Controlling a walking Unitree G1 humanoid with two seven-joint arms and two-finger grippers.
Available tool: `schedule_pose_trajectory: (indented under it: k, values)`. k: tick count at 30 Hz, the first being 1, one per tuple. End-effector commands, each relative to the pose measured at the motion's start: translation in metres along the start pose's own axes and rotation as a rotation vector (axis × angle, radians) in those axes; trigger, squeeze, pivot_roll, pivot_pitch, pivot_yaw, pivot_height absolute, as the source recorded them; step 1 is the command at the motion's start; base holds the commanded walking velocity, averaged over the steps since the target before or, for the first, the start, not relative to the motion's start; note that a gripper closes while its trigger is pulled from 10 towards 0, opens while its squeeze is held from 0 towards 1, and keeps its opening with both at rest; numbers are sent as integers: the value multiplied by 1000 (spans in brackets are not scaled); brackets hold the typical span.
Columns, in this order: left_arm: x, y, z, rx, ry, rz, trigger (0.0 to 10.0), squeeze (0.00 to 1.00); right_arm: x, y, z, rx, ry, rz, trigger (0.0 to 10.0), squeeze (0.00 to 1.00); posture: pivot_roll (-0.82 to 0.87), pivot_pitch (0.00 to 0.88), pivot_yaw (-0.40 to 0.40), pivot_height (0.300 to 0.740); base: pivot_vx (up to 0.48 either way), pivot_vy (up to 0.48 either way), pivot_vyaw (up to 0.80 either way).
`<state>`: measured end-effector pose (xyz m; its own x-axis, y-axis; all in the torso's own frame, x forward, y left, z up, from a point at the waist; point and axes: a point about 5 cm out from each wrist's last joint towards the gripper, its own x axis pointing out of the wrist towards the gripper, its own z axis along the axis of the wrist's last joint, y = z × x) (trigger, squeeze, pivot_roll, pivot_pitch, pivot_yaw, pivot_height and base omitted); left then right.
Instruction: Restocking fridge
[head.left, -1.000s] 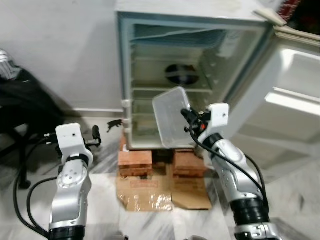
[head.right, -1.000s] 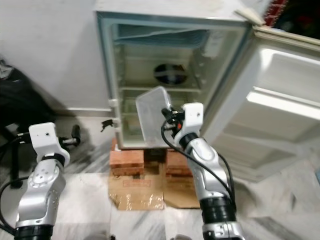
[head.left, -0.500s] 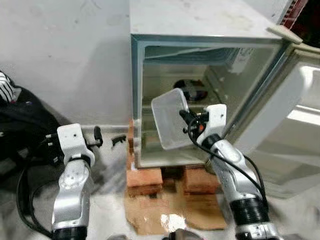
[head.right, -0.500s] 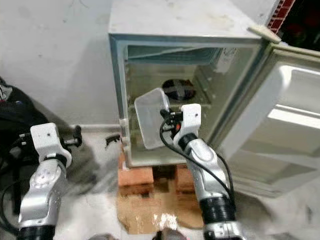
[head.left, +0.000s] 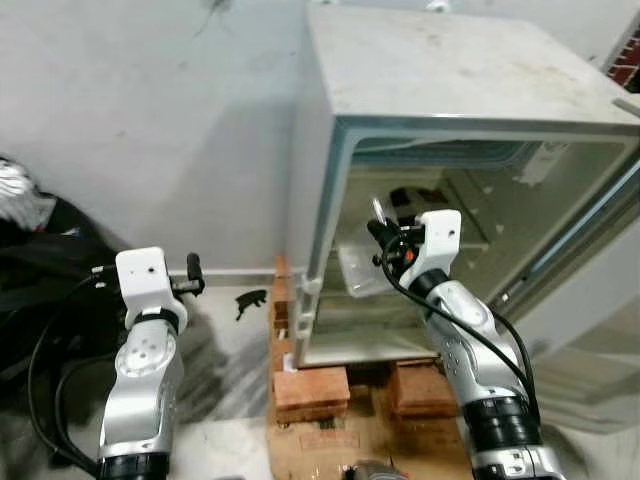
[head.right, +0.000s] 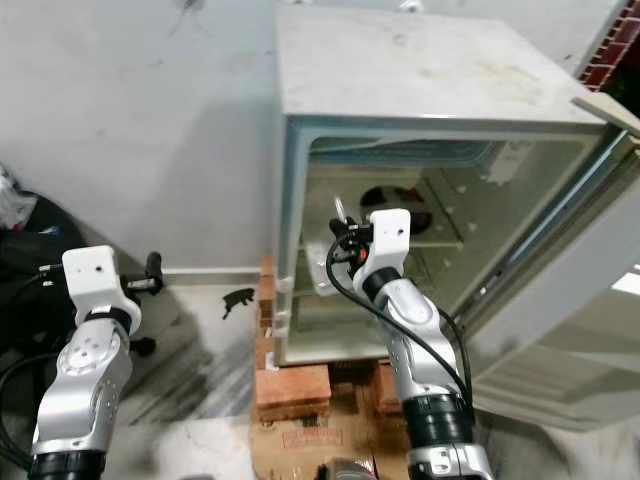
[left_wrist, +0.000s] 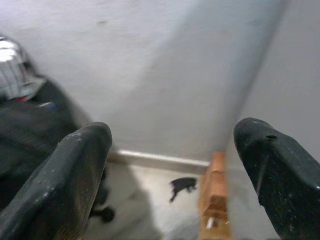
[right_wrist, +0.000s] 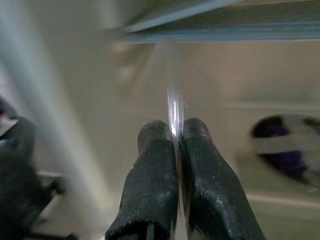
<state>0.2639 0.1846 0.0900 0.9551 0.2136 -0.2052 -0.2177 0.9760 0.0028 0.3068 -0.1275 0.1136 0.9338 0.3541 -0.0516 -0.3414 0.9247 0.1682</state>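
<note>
Hanging beside the grey wall, the left gripper (left_wrist: 170, 175) has its fingers (left_wrist: 75, 180) spread wide around nothing. Further right, the right gripper (right_wrist: 175, 150) has its fingers pressed tight on the rim of a clear plastic tray (head.left: 362, 268), held inside the open white fridge (head.left: 480, 130) just ahead of those fingers.

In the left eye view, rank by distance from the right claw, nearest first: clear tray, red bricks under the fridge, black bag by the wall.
1. Clear tray: pinched in the right claw, inside the fridge.
2. Red bricks: below, under the fridge.
3. Black bag: far left, by the wall.
</note>
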Motion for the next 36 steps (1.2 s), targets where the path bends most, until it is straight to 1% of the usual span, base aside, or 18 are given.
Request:
schedule_pose_trajectory:
  k: [1, 12, 20, 26, 30, 36]
  values:
    - [0, -9, 3, -25, -3, -32, 10000, 0, 0, -6, 4, -13, -13, -23, 10000, 0, 57, 0, -48, 740, 0, 0, 0]
    - [0, -9, 3, -10, -1, -30, 10000, 0, 0, -7, 4, -15, -13, -34, 10000, 0, 59, 0, -49, 740, 0, 0, 0]
    - [-1, -10, 3, -3, 4, -21, 10000, 0, 4, -14, 4, -3, -15, -79, 10000, 0, 64, 0, -54, 740, 0, 0, 0]
    - [-4, -6, 0, 3, 17, -2, 10000, 0, 13, -15, 4, 18, -10, -118, 10000, 0, 78, 0, -63, 740, 0, -332, 0]
    - [-6, -4, -1, 1, 20, 6, 10000, 0, 15, -14, 4, 21, -8, -118, 10000, 0, 79, 0, -66, 740, 0, -469, 0]
    - [-8, -4, 0, -10, 14, 16, 10000, 0, 18, -14, 2, 29, 0, -120, 10000, 0, 84, 0, -71, 740, 0, 0, 0]
